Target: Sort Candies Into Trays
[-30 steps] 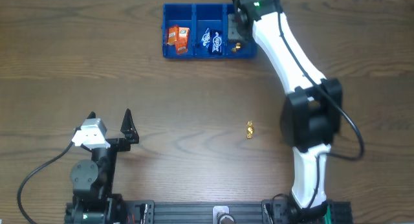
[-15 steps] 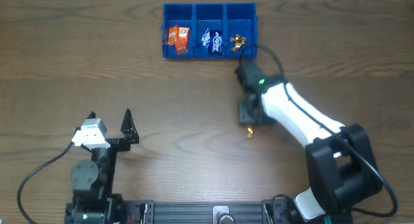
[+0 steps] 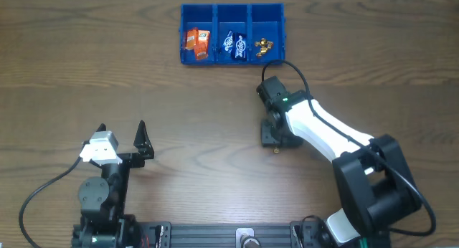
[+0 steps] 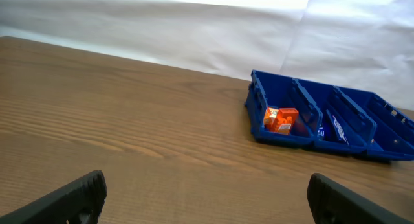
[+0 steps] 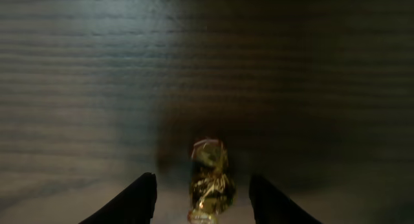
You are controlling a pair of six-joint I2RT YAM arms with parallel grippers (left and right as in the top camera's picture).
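Observation:
A gold-wrapped candy (image 5: 209,179) lies on the wooden table between the open fingers of my right gripper (image 5: 202,201), which hangs low just over it. From above, that gripper (image 3: 275,139) covers most of the candy (image 3: 277,147), near the table's middle. The blue three-compartment tray (image 3: 232,7) stands at the back: orange candies (image 3: 196,42) in its left bin, blue-wrapped candies (image 3: 234,44) in the middle, gold candies (image 3: 265,45) in the right. My left gripper (image 3: 122,132) stands open over bare table at the front left, far from the tray (image 4: 304,120).
Bare wood surrounds the tray and the lone candy. A black rail (image 3: 244,234) with both arm bases runs along the front edge. A white backdrop (image 4: 194,30) rises behind the table.
My right arm has swung from over the tray's right bin down to the lone gold candy at mid-table, and now straddles it. The left arm has stayed still.

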